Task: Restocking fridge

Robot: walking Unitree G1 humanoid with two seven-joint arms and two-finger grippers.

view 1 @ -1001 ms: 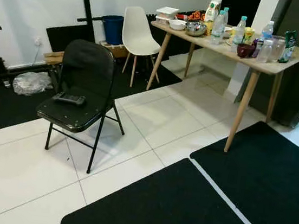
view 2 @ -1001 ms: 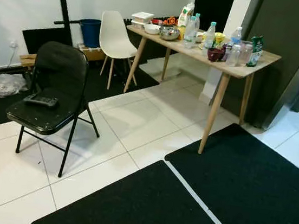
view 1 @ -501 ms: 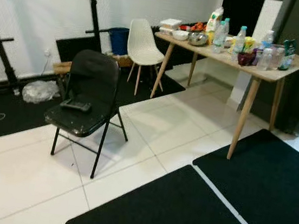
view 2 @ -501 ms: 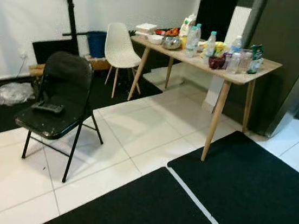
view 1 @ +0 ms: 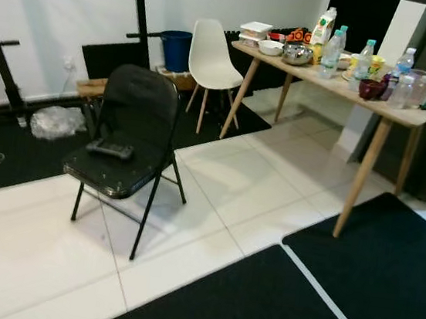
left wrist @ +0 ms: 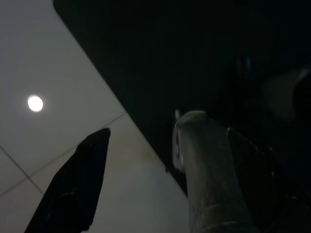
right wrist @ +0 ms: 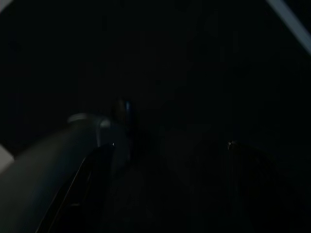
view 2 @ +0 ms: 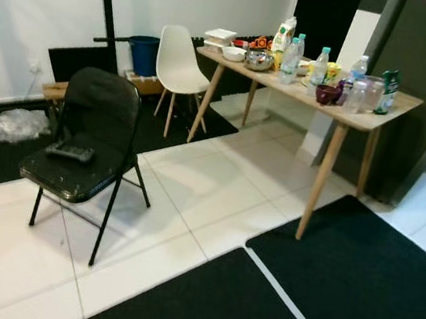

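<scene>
Table [view 1: 405, 113] at two o'clock carries bottles [view 1: 363, 60] and bowls [view 1: 296, 55]. Chair [view 1: 125, 145] stands at ten o'clock. I cannot tell either claw's state.

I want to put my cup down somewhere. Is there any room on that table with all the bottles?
The light wooden table is crowded: clear water bottles, a metal bowl, white containers and a dark red bowl run its whole length. A thin bare strip stays along the near edge. The black folding chair has more room, beside the dark remote.
</scene>
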